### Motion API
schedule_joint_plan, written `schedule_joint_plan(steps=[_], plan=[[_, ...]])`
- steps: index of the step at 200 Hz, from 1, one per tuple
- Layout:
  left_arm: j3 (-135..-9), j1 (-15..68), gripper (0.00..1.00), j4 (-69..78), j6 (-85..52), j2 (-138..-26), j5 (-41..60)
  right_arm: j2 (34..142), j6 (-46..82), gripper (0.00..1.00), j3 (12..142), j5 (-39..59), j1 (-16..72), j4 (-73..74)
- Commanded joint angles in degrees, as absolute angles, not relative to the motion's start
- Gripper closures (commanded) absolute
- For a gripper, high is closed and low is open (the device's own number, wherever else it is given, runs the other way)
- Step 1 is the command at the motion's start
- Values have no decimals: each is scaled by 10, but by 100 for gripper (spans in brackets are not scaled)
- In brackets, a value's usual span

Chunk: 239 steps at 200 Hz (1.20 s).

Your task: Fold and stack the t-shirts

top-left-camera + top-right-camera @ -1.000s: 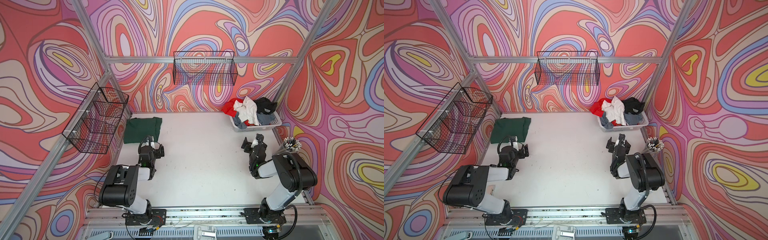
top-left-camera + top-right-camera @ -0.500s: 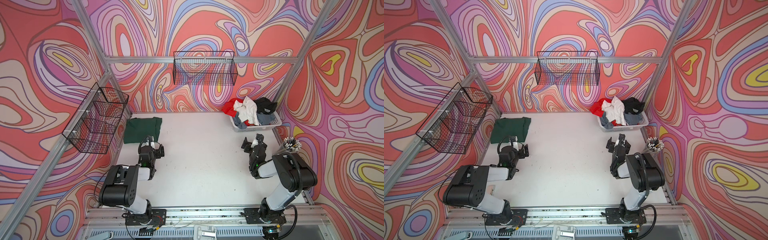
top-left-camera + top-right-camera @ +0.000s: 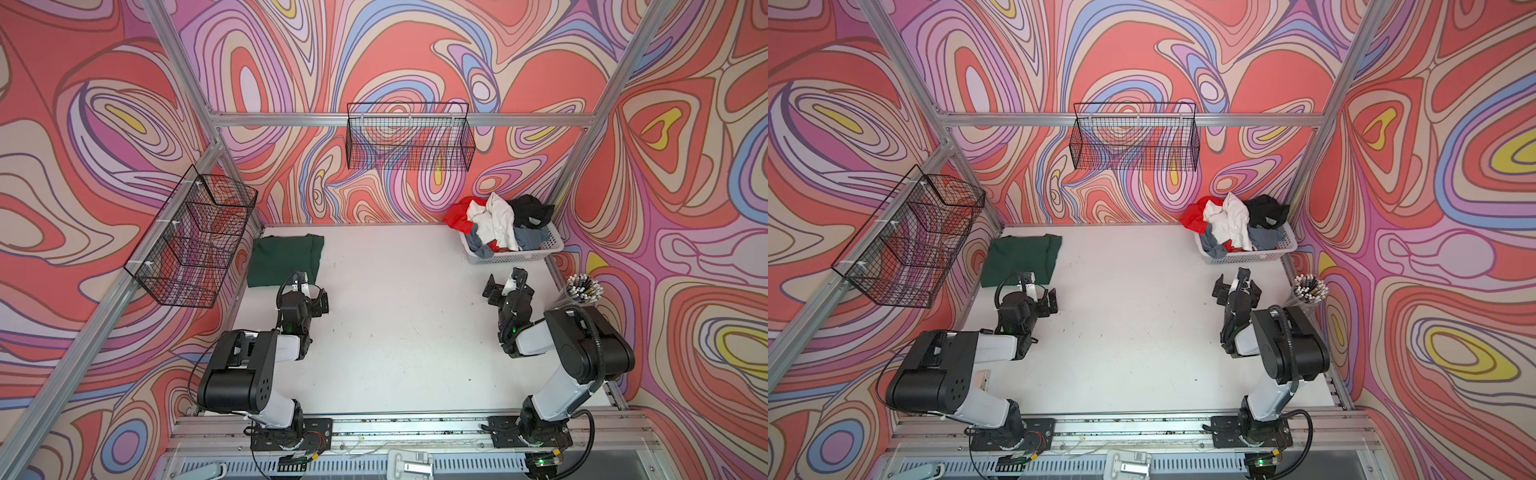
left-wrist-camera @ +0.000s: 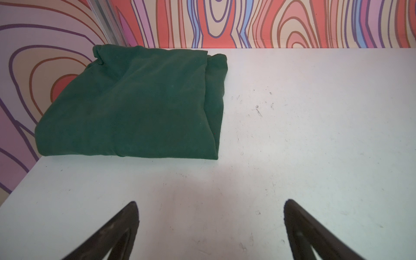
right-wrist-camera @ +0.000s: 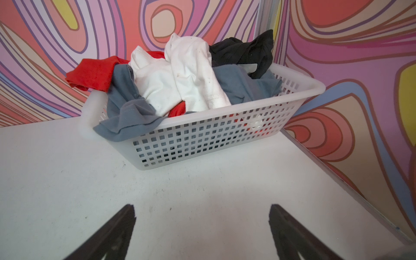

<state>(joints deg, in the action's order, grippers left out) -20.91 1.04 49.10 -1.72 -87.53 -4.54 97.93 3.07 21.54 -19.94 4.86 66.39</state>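
Nothing has moved: left end effector (image 4: 211, 201) and right end effector (image 5: 201, 206) hang spread, empty. Green t-shirt (image 3: 286, 259) lies folded, well apart from the basket (image 3: 515, 257); other t-shirts (image 3: 496, 220) are heaped inside it — likely picked next.

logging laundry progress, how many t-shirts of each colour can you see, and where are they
dark green t-shirt: 1, folded on the table
red t-shirt: 1, in the white plastic basket
white t-shirt: 1, in the basket
grey t-shirt: 1, draped over the basket rim
black t-shirt: 1, in the basket
total: at least 5; the tangled pile may hide more
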Motion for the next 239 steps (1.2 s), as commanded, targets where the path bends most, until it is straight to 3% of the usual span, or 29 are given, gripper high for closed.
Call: schedule_joint_plan(steps=[1, 31, 101, 133, 177, 196, 239], plan=[[-212, 12, 0, 513, -9, -880, -45, 979, 26, 2, 211, -220, 52, 680], [-203, 34, 0, 500, 9, -839, -70, 962, 16, 2, 215, -231, 64, 660], [-246, 99, 0, 322, 0, -725, -172, 946, 12, 2, 205, -260, 71, 671], [-252, 104, 0, 304, -40, -700, -146, 861, 36, 2, 286, -300, 85, 464], [-344, 128, 0, 160, -68, -706, -109, 820, 176, 2, 475, -253, 85, 123], [-378, 144, 0, 112, -90, -707, -89, 848, 179, 2, 583, -212, 85, 12], [-429, 178, 0, 74, -144, -743, 33, 997, 133, 2, 844, -218, 81, -177]])
